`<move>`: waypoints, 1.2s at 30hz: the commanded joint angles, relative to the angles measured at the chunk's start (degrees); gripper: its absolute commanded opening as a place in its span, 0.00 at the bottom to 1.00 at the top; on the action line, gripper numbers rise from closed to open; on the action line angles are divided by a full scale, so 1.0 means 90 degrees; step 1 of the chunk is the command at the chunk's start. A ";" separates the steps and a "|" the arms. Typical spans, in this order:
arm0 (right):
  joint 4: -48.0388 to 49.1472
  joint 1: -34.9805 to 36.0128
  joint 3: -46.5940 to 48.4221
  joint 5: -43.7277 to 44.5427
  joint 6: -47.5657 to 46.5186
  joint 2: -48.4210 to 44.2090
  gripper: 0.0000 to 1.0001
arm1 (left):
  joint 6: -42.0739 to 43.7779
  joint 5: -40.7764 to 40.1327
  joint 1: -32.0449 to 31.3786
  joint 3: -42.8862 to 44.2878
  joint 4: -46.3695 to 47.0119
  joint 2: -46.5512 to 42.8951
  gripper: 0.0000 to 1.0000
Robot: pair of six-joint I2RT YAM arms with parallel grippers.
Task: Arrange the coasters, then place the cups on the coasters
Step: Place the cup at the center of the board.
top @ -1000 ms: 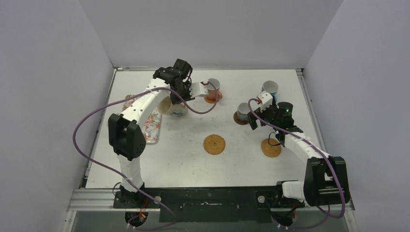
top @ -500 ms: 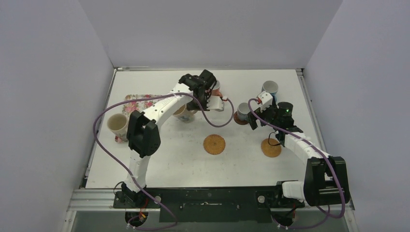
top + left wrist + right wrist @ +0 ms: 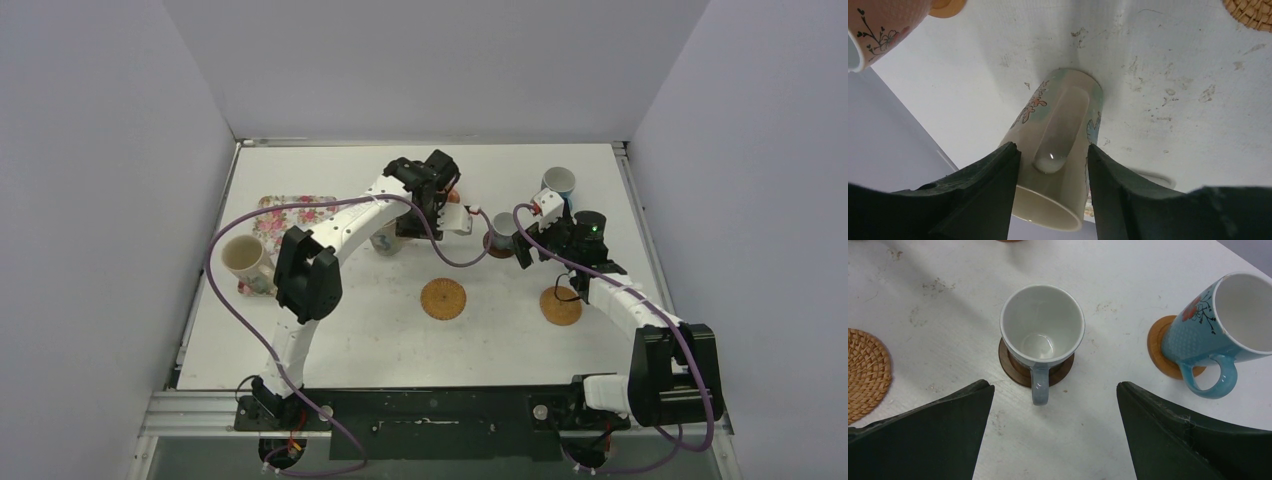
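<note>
You have a floral tray (image 3: 283, 210) lying flat at the desk's (image 3: 380, 330) far left. The white desk is scuffed grey, with plain walls (image 3: 430, 60) around it.

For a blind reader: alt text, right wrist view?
A small grey cup on a dark brown coaster, ahead of the open right gripper. Image right: light blue mug on an orange coaster; image left: a woven coaster.

Bright, even, diffuse light. Faint soft shadows on the white table (image 3: 380, 340). Wrist views sharp mid-frame; dark fingers (image 3: 923, 440) along the bottom edge look slightly soft.
</note>
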 commanded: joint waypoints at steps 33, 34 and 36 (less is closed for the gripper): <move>0.0204 -0.0042 0.0216 -0.0110 -0.0054 -0.0017 1.00 | 0.1232 -0.0125 0.1748 -0.5109 0.1089 -0.6962 0.97; 0.0201 -0.0032 0.0217 -0.0110 -0.0050 -0.0016 1.00 | 0.1357 -0.0336 0.1779 -0.5260 0.0999 -0.7060 0.97; 0.0201 -0.0038 0.0222 -0.0105 -0.0049 -0.0005 1.00 | 0.1599 -0.0704 0.1861 -0.5576 0.0900 -0.7204 0.97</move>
